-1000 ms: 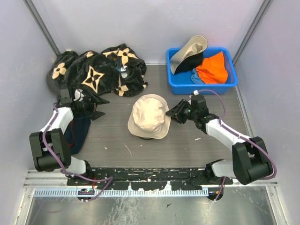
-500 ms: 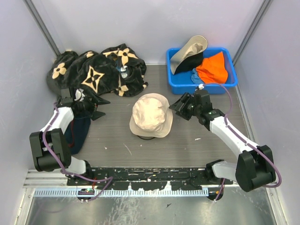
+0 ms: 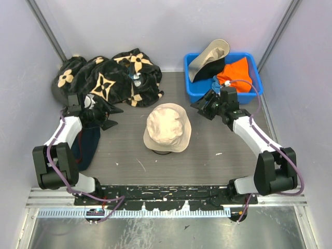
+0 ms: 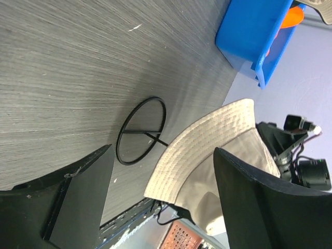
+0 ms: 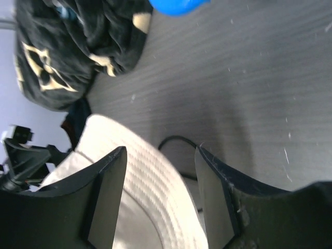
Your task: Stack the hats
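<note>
A beige bucket hat (image 3: pixel 167 127) sits on a black wire stand (image 4: pixel 141 129) in the middle of the table. It also shows in the left wrist view (image 4: pixel 207 155) and the right wrist view (image 5: pixel 145 187). An orange hat (image 3: pixel 236 73), a tan-and-black hat (image 3: pixel 207 56) and a bit of light blue fabric (image 3: pixel 217 84) lie in the blue bin (image 3: pixel 199 96). My right gripper (image 3: pixel 199 107) is open and empty between the beige hat and the bin, its jaws apart in the right wrist view (image 5: pixel 161 176). My left gripper (image 3: pixel 108 117) is open and empty, left of the hat (image 4: pixel 171 207).
A large black cloth with tan flower motifs (image 3: pixel 106 78) is heaped at the back left and shows in the right wrist view (image 5: pixel 67 46). A dark navy garment (image 3: pixel 85 145) lies under my left arm. Walls close in the table on three sides.
My right gripper has drawn back from the beige hat's brim toward the blue bin. The hat shifted slightly right and rests on the stand. The left arm barely moved.
</note>
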Action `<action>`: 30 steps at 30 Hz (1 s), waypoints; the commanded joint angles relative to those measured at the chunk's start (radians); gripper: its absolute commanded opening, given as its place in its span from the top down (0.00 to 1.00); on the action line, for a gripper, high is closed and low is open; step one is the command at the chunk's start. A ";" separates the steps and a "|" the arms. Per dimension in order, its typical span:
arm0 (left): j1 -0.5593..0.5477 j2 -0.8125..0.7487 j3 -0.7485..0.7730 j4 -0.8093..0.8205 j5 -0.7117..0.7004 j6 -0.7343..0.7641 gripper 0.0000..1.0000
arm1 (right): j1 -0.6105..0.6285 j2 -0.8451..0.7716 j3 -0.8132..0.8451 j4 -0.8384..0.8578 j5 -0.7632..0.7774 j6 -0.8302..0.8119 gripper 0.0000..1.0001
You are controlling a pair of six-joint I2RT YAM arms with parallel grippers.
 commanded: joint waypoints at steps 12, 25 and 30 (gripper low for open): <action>-0.027 0.013 0.069 -0.073 0.029 0.030 0.16 | -0.177 0.257 -0.096 0.691 -0.616 0.300 0.45; -0.051 0.023 0.092 -0.089 0.009 0.024 0.16 | -0.147 0.409 -0.082 0.927 -0.701 0.416 0.42; -0.053 0.023 0.111 -0.109 0.005 0.034 0.16 | -0.124 0.444 -0.071 1.005 -0.711 0.465 0.42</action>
